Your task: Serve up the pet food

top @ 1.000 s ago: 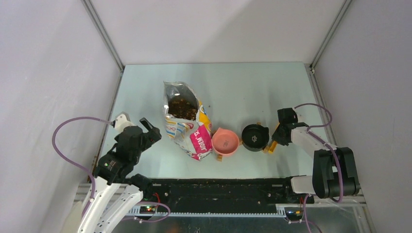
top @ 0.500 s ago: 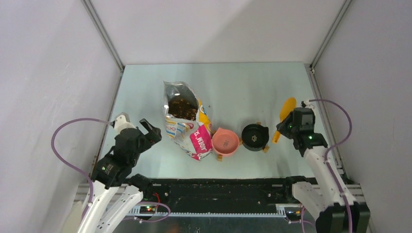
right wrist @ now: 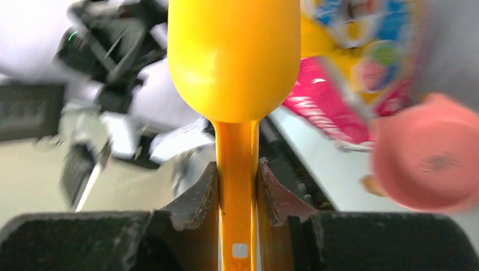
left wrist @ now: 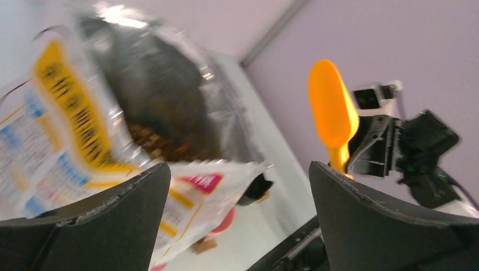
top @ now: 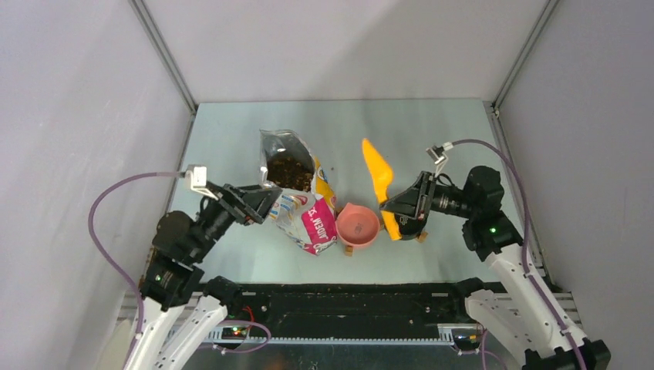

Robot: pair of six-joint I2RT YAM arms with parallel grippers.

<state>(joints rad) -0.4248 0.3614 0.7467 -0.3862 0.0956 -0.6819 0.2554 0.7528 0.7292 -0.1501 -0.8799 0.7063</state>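
I'm holding the orange scoop [top: 377, 173] clamped in the right gripper [right wrist: 237, 186], mid-frame, for digging pet food [top: 289, 171] from the bag [top: 302, 214] left of center, and hovering the spread left gripper [top: 258, 202] beside it, presumably for bracing.

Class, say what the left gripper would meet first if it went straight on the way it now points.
Most likely the open bag: it sits right ahead of the left gripper, facing its open jaws.
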